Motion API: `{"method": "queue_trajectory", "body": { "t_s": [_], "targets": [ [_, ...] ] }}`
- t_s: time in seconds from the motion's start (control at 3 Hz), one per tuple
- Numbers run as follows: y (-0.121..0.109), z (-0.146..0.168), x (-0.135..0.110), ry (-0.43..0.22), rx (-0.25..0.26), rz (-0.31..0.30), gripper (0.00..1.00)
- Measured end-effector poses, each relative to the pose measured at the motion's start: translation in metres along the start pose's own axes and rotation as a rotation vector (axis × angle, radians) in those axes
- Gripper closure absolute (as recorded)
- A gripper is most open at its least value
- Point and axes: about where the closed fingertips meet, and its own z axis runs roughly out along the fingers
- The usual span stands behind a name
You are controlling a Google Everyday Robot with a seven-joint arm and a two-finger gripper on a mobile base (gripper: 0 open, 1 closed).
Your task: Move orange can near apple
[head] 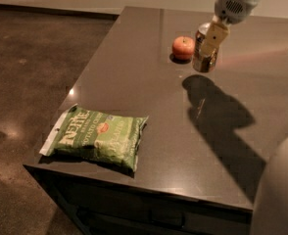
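Note:
The orange can (203, 58) is held upright above the dark table (149, 111), just right of the apple (183, 47) and very close to it. The apple is small, round and red-orange, near the table's far side. My gripper (210, 40) comes down from the upper right and is shut on the orange can, a pale finger (213, 37) lying over the can's front. The can's top is partly hidden by the gripper.
A green chip bag (99, 137) lies flat near the table's front left corner. The arm's shadow (222, 116) falls across the right half of the table. The table's left edge drops to a brown floor (31, 82).

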Motion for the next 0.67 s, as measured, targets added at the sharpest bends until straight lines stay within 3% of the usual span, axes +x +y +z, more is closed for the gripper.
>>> {"method": "queue_trajectory", "body": {
  "t_s": [0.33,0.67],
  "targets": [
    [-0.017,0.023,0.001,-0.011,-0.002,0.032,1.0],
    [-0.03,0.042,0.001,0.001,-0.003,0.055,0.82]
  ]
}}
